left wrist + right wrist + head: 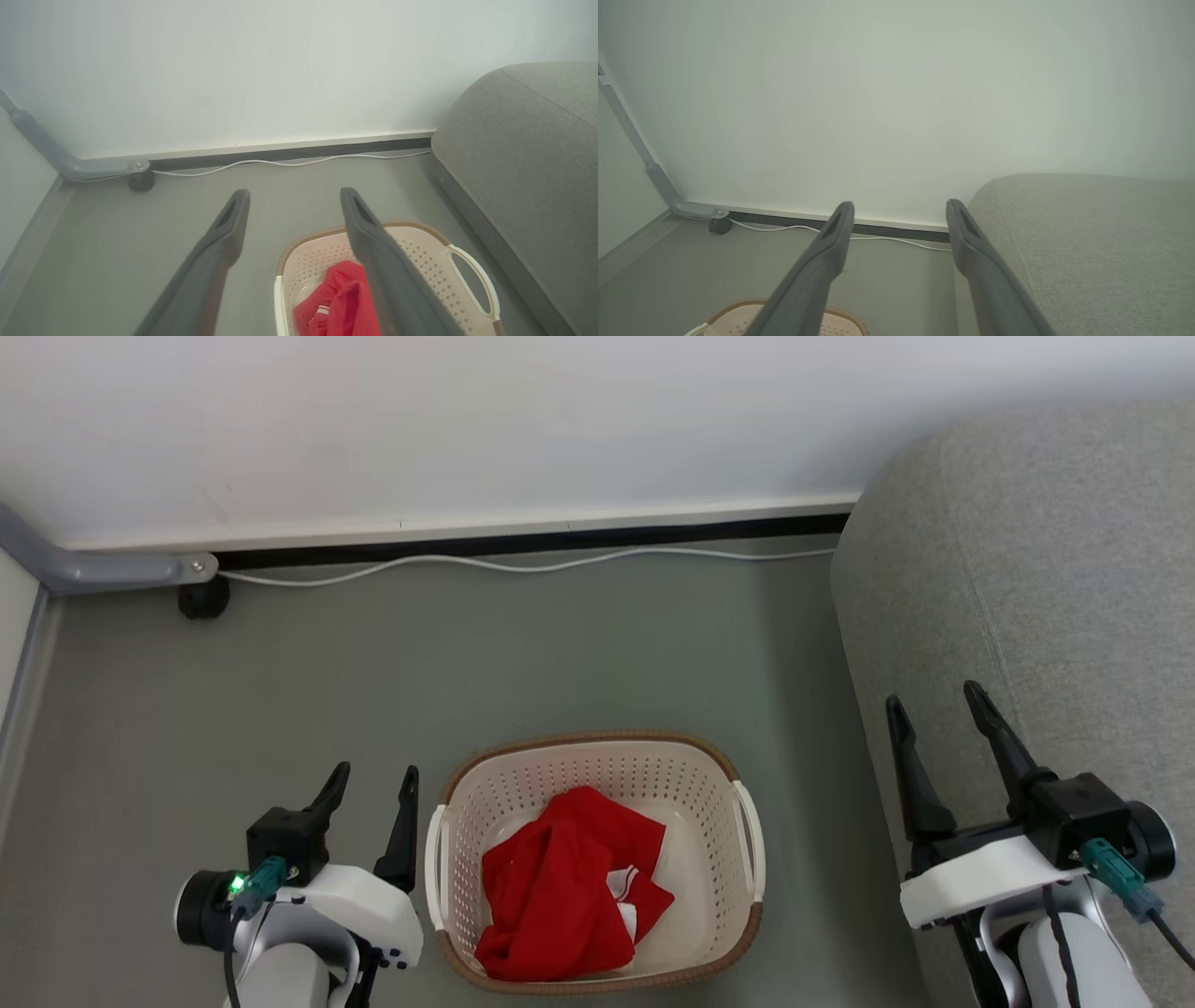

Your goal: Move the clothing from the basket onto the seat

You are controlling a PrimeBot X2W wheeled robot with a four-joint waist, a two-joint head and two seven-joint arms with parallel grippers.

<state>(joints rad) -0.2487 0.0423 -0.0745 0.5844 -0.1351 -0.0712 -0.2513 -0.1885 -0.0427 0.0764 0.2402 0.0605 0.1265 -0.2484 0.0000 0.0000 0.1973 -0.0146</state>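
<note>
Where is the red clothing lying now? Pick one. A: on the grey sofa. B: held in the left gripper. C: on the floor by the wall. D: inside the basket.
D: the clothing lies bunched inside the basket, which stands on the floor beside the seat.

The grey floor (560, 653) carries four items. The basket (597, 775) stands at the near edge, at mid-width. The seat (1027, 569) occupies the right side up to the far edge, near the basket but apart from it. A white cable (523, 565) lies along the far edge. A black caster (203, 599) stands in the far left corner, under a grey bar (103, 567).
</note>
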